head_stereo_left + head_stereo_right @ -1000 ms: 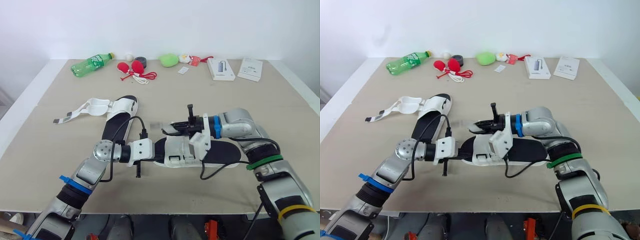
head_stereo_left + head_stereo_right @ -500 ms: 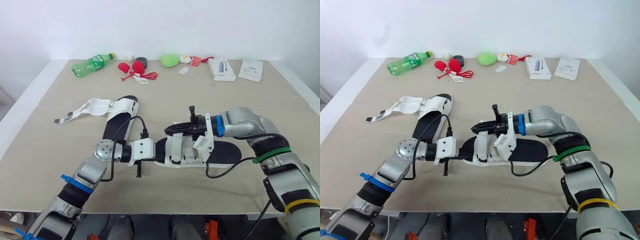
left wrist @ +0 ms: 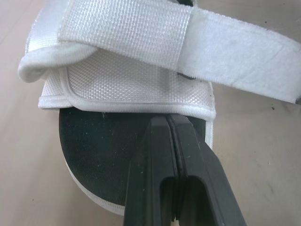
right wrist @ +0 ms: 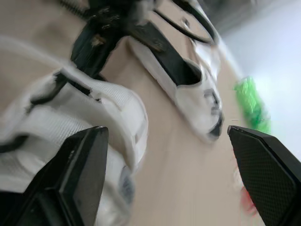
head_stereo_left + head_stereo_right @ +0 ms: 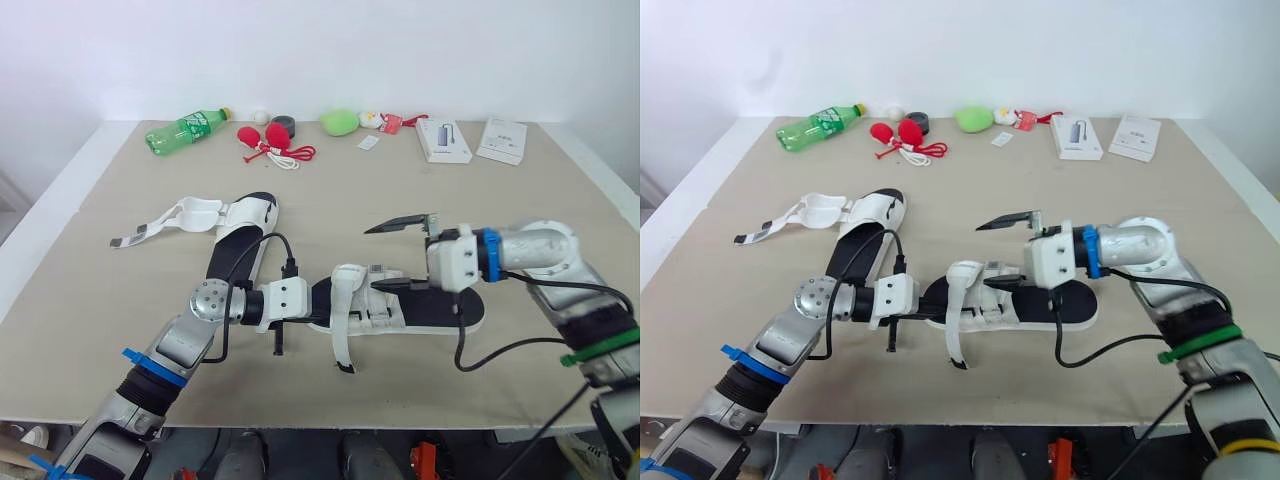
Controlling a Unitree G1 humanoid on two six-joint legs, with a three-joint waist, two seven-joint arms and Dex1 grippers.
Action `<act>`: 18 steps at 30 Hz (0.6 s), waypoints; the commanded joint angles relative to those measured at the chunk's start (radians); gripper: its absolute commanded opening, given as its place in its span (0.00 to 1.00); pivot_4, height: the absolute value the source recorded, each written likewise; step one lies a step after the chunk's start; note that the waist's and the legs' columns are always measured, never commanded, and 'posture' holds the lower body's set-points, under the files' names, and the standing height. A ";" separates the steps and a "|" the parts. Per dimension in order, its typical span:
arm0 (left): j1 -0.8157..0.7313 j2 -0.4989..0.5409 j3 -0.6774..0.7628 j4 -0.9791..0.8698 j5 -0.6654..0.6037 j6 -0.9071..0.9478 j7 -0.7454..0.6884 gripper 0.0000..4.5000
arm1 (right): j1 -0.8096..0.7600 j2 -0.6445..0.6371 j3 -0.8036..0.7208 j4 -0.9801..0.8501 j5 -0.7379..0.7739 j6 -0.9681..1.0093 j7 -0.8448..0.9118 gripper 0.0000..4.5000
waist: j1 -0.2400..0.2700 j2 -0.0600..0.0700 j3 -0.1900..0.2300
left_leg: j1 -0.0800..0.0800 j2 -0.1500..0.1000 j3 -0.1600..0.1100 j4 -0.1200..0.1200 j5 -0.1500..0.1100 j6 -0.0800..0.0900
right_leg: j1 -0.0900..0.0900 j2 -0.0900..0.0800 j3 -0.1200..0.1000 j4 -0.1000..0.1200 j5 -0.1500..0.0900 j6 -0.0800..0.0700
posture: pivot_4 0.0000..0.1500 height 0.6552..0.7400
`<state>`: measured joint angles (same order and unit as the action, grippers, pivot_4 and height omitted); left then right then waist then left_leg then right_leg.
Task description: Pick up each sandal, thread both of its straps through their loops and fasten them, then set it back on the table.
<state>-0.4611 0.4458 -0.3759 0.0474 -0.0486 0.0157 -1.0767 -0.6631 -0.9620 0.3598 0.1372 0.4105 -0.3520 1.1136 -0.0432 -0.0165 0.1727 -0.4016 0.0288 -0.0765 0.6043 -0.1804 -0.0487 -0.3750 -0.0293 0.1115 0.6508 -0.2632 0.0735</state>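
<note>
While the sandal (image 5: 430,306) lies at the centre of the bench (image 5: 110,330) with one strap (image 5: 337,335) dangling loose toward 6 o'clock, the left tool (image 3: 168,123) at its 9 o'clock end, pressed together, only bears on the sole (image 3: 94,136), so the spread right tool (image 5: 400,255) at 3 o'clock may drag it askew.

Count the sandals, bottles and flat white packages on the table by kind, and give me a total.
Sandals: 2 (white-strapped, black-soled near sandal; matching far sandal)
Bottles: 1 (green plastic bottle)
Flat white packages: 2 (white box picturing a grey device; thin white pack beside it)
Total: 5
</note>
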 commanded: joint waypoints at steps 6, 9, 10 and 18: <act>0.045 0.017 -0.068 0.026 0.034 0.021 -0.039 0.00 | 0.198 -0.225 -0.245 -0.566 0.765 1.029 -0.182 0.98 | 0.001 0.003 -0.002 | 0.000 0.000 -0.003 0.000 -0.001 0.001 | 0.001 0.000 -0.003 0.000 -0.002 -0.001 | 1.00 1.00; 0.046 0.018 -0.069 0.024 0.033 0.022 -0.042 0.00 | 0.288 -0.254 -0.284 -0.656 0.859 1.161 -0.216 0.98 | 0.001 0.003 -0.002 | -0.001 0.000 -0.003 0.000 -0.001 0.001 | 0.001 0.000 -0.004 0.000 -0.006 0.005 | 1.00 1.00; 0.046 0.018 -0.069 0.024 0.033 0.022 -0.043 0.00 | 0.316 -0.257 -0.283 -0.680 0.851 1.183 -0.221 0.98 | 0.001 0.003 -0.002 | -0.001 0.000 -0.003 0.000 -0.001 0.001 | 0.001 0.000 -0.004 0.000 -0.006 0.006 | 1.00 1.00; 0.045 0.021 -0.072 0.021 0.031 0.023 -0.049 0.00 | 0.412 -0.130 -0.177 -0.706 0.591 1.248 -0.340 0.98 | 0.001 0.002 -0.004 | -0.001 0.000 -0.003 0.001 -0.001 0.001 | 0.000 0.001 -0.004 0.000 -0.008 0.009 | 1.00 1.00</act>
<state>-0.4577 0.4530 -0.3777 0.0366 -0.0488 0.0171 -1.0790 -0.2421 -1.1080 0.1838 -0.5595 1.0318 0.8911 0.7848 -0.0424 -0.0142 0.1688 -0.4030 0.0292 -0.0795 0.6049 -0.1816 -0.0476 -0.3754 -0.0285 0.1077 0.6505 -0.2712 0.0823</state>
